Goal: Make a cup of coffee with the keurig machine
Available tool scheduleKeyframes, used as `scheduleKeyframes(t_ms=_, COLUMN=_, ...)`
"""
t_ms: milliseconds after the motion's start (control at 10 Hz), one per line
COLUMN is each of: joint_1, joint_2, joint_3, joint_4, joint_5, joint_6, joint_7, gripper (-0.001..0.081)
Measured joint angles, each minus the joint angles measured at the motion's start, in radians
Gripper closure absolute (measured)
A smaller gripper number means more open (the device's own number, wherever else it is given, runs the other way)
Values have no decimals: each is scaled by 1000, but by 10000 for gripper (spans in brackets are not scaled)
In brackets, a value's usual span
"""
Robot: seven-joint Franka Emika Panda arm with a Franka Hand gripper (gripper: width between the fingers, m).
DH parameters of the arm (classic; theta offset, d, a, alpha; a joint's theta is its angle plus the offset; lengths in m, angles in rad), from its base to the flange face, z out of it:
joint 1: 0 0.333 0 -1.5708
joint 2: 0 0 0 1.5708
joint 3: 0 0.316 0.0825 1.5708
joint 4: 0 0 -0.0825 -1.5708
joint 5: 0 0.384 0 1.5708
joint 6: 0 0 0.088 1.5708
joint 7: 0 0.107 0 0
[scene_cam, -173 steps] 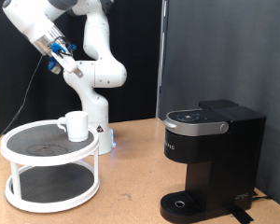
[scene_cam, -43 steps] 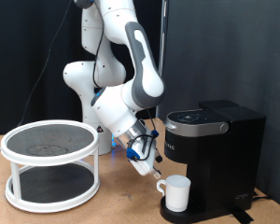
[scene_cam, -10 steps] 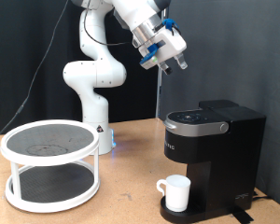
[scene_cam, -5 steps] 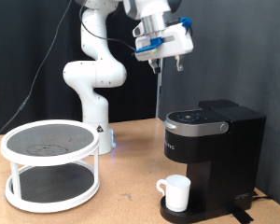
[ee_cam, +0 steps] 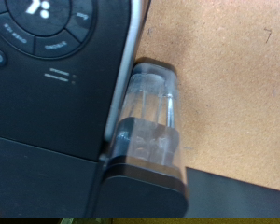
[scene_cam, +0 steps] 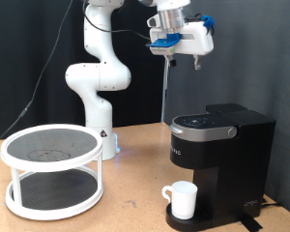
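The white cup (scene_cam: 183, 200) stands on the drip base of the black keurig machine (scene_cam: 227, 159), under its grey-rimmed head, handle towards the exterior view's left. The machine's lid is down. My gripper (scene_cam: 184, 60) hangs high above the machine's head, fingers pointing down, apart and empty. The wrist view looks down on the machine's button panel (ee_cam: 47, 37) and its clear water tank (ee_cam: 151, 117); my fingers do not show there.
A white two-tier round stand (scene_cam: 50, 155) sits on the wooden table (scene_cam: 135, 208) at the exterior view's left, with no cup on it. The arm's white base (scene_cam: 99, 82) stands behind it. A black curtain forms the backdrop.
The gripper has swung to the exterior view's right, from left of the machine to above its head. Earlier the cup went from the stand to the drip base.
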Motion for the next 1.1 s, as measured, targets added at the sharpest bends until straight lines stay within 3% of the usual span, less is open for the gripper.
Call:
scheduleKeyframes(t_ms=500, joint_1=0, joint_2=120, joint_3=20, joint_4=103, joint_5=-77, joint_6=30, joint_7=71, gripper=72)
scheduleKeyframes(t_ms=1100, joint_1=0, joint_2=207, joint_3=22, joint_4=128, joint_5=-116, joint_6=-17, joint_7=73, gripper=99)
